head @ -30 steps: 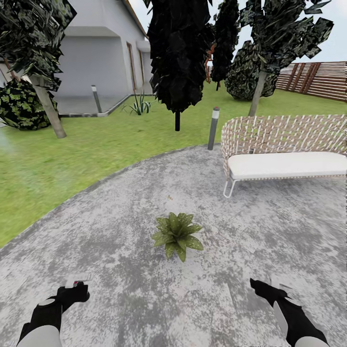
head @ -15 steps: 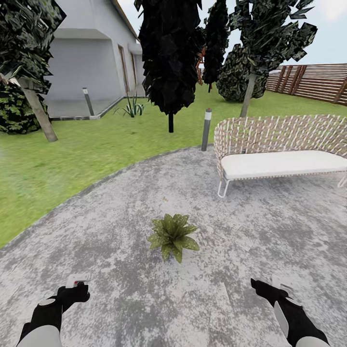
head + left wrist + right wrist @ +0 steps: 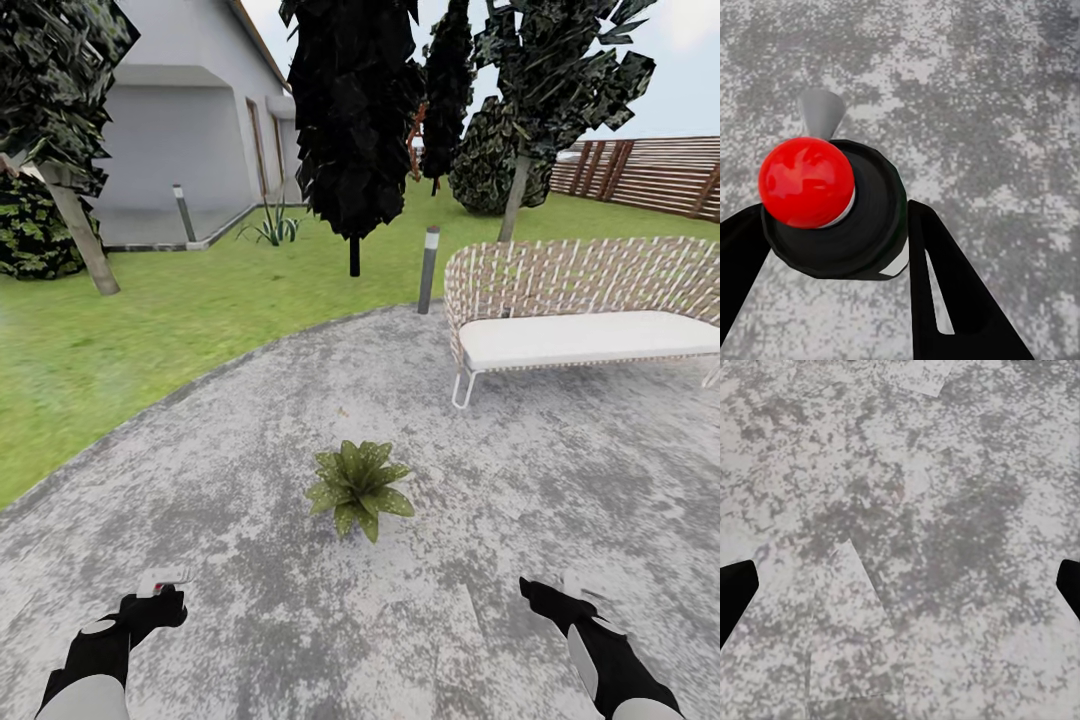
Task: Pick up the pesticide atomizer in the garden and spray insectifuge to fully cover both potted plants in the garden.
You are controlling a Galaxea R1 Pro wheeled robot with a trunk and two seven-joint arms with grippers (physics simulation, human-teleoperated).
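One potted plant (image 3: 358, 487), a low rosette of broad green leaves, sits on the grey paved patio (image 3: 300, 620) of the garden, ahead of both arms and between them. Its leaves hide the pot. My left gripper (image 3: 163, 600) is low at the left, shut on the pesticide atomizer (image 3: 163, 579). The left wrist view has the atomizer (image 3: 862, 225) as a dark round body with a red knob and a grey nozzle, held between the black fingers (image 3: 945, 285) of the left gripper (image 3: 836, 214). My right gripper (image 3: 540, 596) hovers open over bare paving, its jaws wide apart in the right wrist view (image 3: 900, 585).
A woven bench with a white cushion (image 3: 590, 340) stands on the patio at the right. A grey bollard light (image 3: 428, 268) marks the patio edge beside it. Lawn (image 3: 100, 350), dark trees (image 3: 352, 120), a house (image 3: 180, 120) and a slat fence (image 3: 650, 175) lie beyond.
The scene in the head view shifted a little to the left early in the second, so the camera moved. The arms hold their places in the view, and the plant sits a little further left relative to them.
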